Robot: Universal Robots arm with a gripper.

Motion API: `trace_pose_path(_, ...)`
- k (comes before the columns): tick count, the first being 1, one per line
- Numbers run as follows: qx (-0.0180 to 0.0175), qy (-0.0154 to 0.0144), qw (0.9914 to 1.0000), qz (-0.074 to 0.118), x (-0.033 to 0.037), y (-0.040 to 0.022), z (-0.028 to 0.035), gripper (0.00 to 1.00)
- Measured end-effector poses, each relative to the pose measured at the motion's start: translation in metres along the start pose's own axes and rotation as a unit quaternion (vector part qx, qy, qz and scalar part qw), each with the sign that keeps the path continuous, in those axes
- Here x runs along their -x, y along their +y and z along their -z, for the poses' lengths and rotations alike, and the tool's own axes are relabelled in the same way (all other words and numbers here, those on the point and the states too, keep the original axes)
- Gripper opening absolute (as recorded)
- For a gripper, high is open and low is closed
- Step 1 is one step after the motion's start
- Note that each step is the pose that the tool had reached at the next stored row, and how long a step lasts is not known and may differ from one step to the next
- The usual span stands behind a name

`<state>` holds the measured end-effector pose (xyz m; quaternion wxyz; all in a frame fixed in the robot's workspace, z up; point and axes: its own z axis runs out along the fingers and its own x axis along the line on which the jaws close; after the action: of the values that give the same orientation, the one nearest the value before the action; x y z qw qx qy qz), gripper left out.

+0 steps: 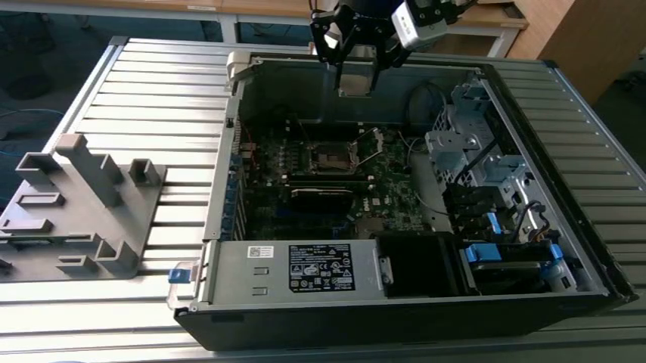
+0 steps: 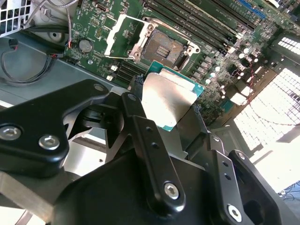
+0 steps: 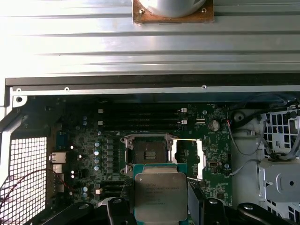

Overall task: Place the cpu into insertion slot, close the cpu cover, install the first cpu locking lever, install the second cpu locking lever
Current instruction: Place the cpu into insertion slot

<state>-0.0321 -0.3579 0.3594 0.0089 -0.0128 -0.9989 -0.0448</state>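
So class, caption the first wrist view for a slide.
Gripper holds square grey metal-topped cpu, not yet in the empty silver-rimmed black insertion slot.

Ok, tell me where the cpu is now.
In both wrist views the cpu sits clamped in the gripper, above the board, apart from the open insertion slot.

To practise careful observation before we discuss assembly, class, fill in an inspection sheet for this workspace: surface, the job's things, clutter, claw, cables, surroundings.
Surface: slatted metal table carrying an open computer case.
Job's things: cpu held above the board, not yet seated; insertion slot empty; cpu cover swung open beside it.
Clutter: grey moulded fixture on the table, at the exterior view's left of the case.
Claw: claw shut on the cpu's edges.
Cables: thin wires running beside the board, clear of the slot.
Surroundings: wooden furniture beyond the table.
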Motion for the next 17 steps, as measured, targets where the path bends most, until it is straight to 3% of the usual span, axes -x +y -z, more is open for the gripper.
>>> trace_pose_path(17, -0.001, 0.0, 1.0, 0.0, 0.0001, -0.0004, -0.005, 0.54)
